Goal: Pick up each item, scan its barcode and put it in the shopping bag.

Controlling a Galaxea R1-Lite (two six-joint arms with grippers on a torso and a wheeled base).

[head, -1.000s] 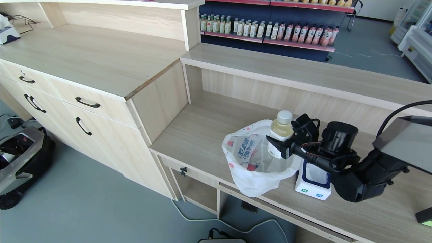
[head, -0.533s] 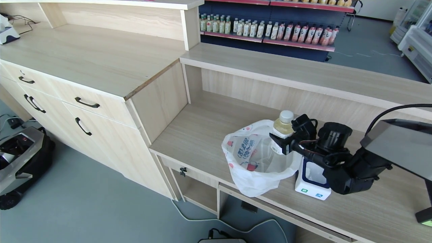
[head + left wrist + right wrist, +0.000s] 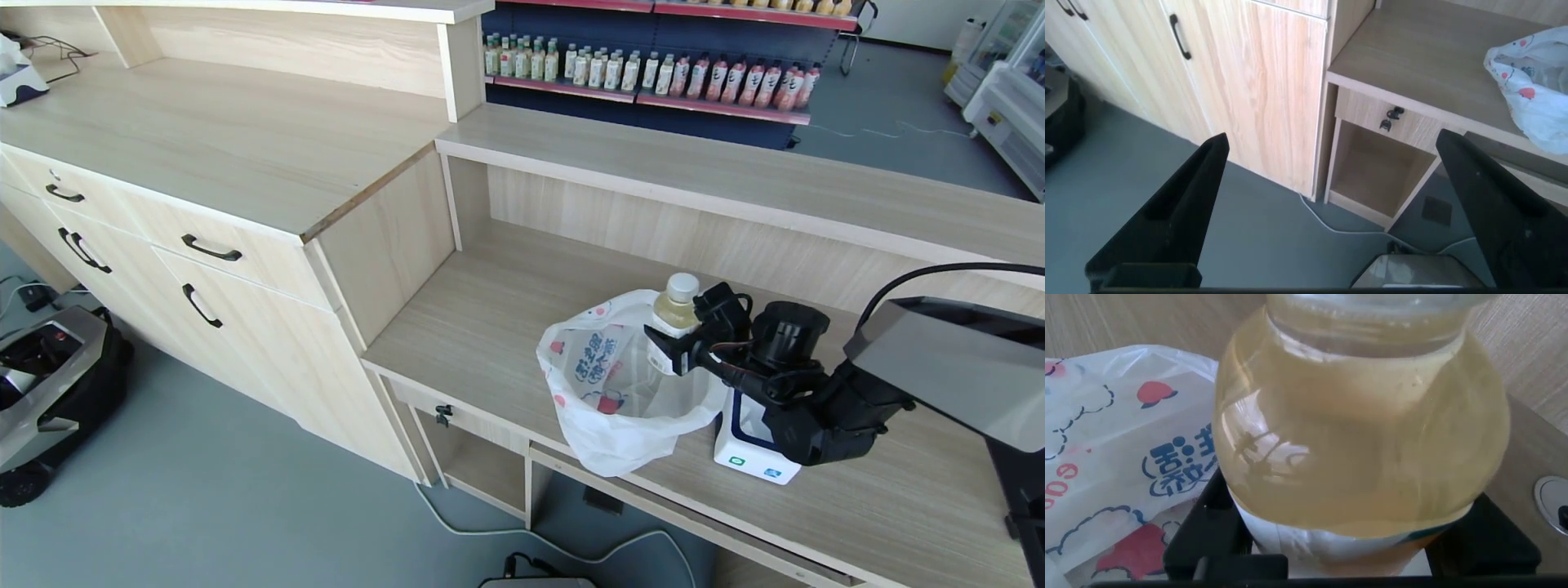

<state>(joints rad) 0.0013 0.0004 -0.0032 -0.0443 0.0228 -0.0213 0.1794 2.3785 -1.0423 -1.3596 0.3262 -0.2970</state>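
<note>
Over the shopping bag [image 3: 596,392] mouth, right gripper [image 3: 674,349] clamped on the drink bottle [image 3: 676,314] has sunk lower over the last second, so bagging looks underway, release likely next; left gripper [image 3: 1331,220] hangs off-counter, fingers apart.

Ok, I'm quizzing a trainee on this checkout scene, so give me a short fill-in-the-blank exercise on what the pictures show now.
The bottle is held upright by the robot's ____ gripper.
Its cap is ____ in colour.
The shopping bag sits on the counter with its mouth ____.
Missing words: right; white; open.
</note>
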